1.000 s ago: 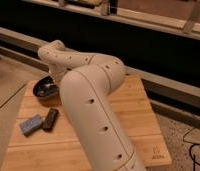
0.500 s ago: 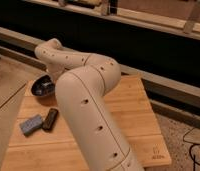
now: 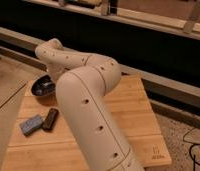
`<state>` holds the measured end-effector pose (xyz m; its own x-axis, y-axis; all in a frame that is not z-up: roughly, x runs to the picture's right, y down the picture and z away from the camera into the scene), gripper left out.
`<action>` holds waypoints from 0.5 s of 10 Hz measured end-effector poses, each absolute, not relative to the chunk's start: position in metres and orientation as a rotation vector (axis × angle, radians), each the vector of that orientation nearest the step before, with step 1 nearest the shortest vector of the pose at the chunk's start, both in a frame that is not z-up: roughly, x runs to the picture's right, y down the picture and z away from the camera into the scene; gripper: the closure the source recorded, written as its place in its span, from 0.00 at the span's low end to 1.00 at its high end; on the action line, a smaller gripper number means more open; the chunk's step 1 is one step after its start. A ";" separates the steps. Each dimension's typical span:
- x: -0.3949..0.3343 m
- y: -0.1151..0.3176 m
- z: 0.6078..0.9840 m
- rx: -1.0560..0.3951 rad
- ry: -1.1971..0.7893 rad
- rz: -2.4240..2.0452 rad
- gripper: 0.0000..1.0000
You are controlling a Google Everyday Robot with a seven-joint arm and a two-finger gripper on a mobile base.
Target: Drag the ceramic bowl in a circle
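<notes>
Gripper: hidden behind the arm (image 3: 83, 95), down by the bowl; grip can't be told.
Bowl (image 3: 43, 86): far left of the table (image 3: 138, 115), beside the arm's wrist.
Sponge (image 3: 31, 124): nearer the camera than the bowl, touching a dark block (image 3: 50, 119).

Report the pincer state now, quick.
Pincer: hidden behind the cream robot arm, down at the dark glossy ceramic bowl on the wooden table's far left; state cannot be told.
</notes>
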<state>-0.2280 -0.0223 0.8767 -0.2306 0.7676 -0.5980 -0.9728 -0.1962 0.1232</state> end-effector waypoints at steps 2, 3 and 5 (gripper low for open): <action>-0.228 -0.022 0.877 -0.486 0.575 1.738 0.23; -0.228 -0.022 0.877 -0.486 0.575 1.738 0.20; -0.228 -0.022 0.877 -0.486 0.574 1.739 0.20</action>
<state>-0.2277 -0.0224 0.8768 -0.2312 0.7675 -0.5979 -0.9726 -0.1968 0.1235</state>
